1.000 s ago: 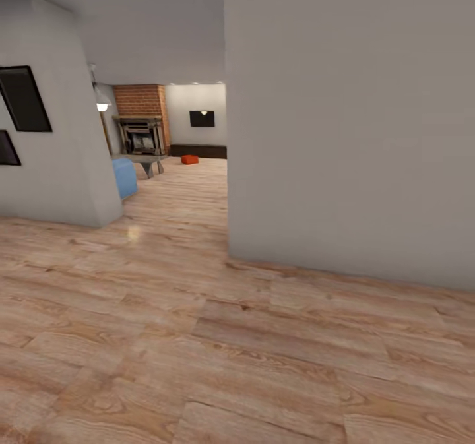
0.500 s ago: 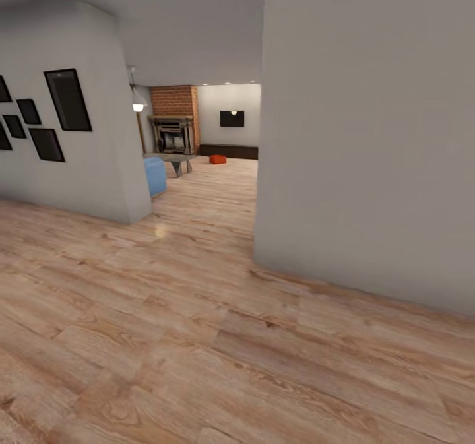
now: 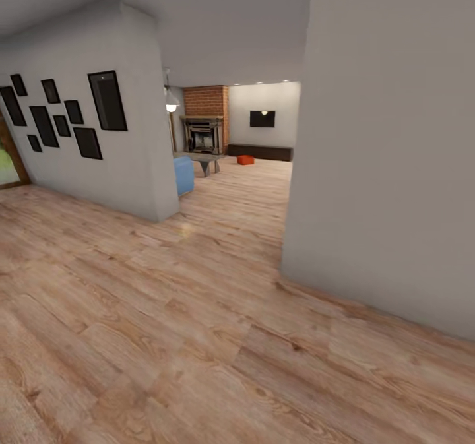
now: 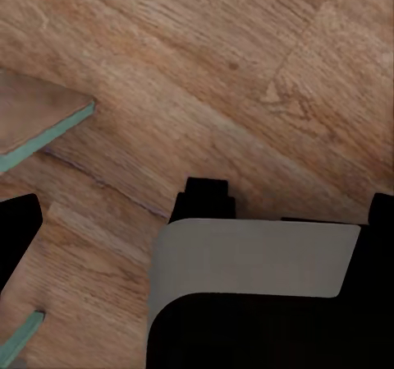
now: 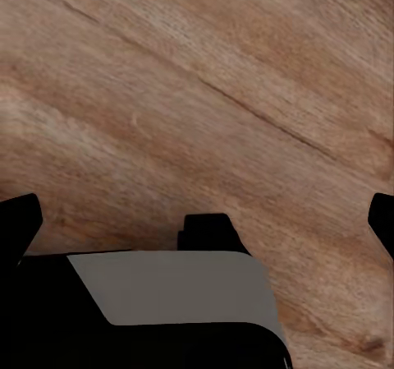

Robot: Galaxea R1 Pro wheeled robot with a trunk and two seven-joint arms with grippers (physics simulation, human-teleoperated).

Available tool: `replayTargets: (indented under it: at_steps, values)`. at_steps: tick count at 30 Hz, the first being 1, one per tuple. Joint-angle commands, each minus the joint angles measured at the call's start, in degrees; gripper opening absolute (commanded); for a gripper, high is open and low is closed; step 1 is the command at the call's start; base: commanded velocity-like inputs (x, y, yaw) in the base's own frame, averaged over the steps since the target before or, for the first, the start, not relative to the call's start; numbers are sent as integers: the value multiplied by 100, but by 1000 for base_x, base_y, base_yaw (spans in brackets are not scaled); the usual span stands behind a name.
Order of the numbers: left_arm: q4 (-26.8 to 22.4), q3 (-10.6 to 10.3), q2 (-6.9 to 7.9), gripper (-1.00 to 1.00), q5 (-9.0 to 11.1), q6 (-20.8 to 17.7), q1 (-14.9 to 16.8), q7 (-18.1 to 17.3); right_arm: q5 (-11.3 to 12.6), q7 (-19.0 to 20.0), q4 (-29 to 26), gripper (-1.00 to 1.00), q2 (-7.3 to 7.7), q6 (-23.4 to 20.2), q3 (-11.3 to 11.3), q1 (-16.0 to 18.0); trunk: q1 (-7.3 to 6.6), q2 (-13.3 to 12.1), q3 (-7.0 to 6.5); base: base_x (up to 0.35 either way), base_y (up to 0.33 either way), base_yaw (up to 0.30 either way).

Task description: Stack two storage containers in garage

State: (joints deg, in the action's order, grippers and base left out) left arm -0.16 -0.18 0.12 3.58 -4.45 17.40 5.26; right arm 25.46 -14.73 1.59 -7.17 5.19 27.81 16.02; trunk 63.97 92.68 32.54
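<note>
Hallway, head camera facing the living room (image 3: 244,140).
Wood-plank floor (image 3: 165,325) nearest; each wrist view shows spread black finger tips over planks, nothing held. Beyond: blue sofa (image 3: 184,175), one orange-red storage container (image 3: 245,159) before the dark low cabinet (image 3: 260,152), brick fireplace (image 3: 204,127).

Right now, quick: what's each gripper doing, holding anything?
Left gripper: open, holding nothing, wood floor below it.
Right gripper: open, holding nothing, over the same floor.

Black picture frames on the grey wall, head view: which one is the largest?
The tall black picture frame nearest the wall's corner, beside the opening to the red-brick fireplace; the other frames to its left are smaller.
</note>
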Motion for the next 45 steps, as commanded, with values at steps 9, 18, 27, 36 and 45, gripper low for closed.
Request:
replayTargets:
  at_steps: [9, 18, 27, 36, 45]
  values:
    - [-2, -8, -3, 100, 37, -21, 1, 11, 61, -4, 17, 100, -4, 29, 47, 6, 3, 3, 6, 322, 0, 236]
    - [-2, -8, -2, 100, 37, -21, 1, 11, 64, -4, 17, 100, -2, 26, 49, 6, 3, 3, 6, 322, 0, 24]
    - [-2, -6, 1, 100, 37, -21, 1, 11, 50, 20, 17, 100, -4, 1, 49, 6, 3, 3, 6, 322, 0, 0]
    - [-2, -8, -2, 100, 37, -21, 4, 11, 10, 33, 17, 100, 2, -15, 49, 6, 3, 3, 6, 322, 0, 0]
    - [-2, -8, -1, 100, 37, -21, 1, 11, 29, 31, 17, 100, -3, 5, 49, 6, 3, 3, 6, 322, 0, 0]
